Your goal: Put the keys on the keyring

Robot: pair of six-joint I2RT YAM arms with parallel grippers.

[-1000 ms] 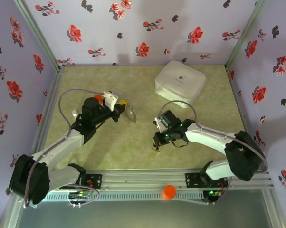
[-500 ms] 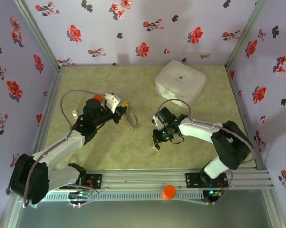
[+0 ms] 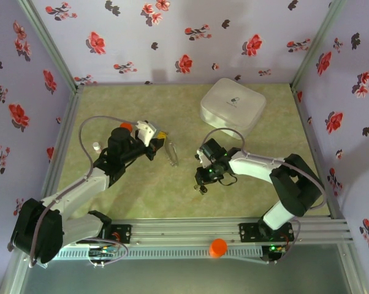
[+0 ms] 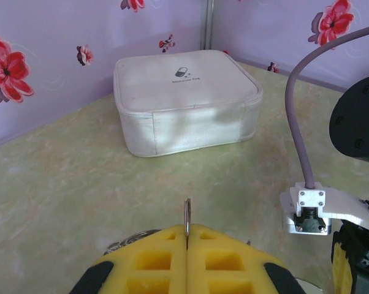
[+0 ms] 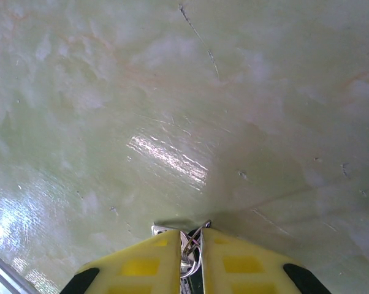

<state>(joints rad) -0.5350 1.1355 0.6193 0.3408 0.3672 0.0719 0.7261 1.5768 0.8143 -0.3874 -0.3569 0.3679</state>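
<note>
Inside the slightly open right pincer, the keys are mostly hidden and cut by the lower frame edge; I cannot separate one key from the other. At the left pincer tips, the clamped keyring shows only a thin metal edge.

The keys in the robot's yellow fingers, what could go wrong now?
1. The right gripper has opened a little, with the keys loose between its fingertips, low over the table. They could slip out or scrape it.
2. The left gripper holds the keyring by a thin bit at its tips, and the loop hangs floppy. It might slide free, or swing away when a key is pushed at it.
</note>
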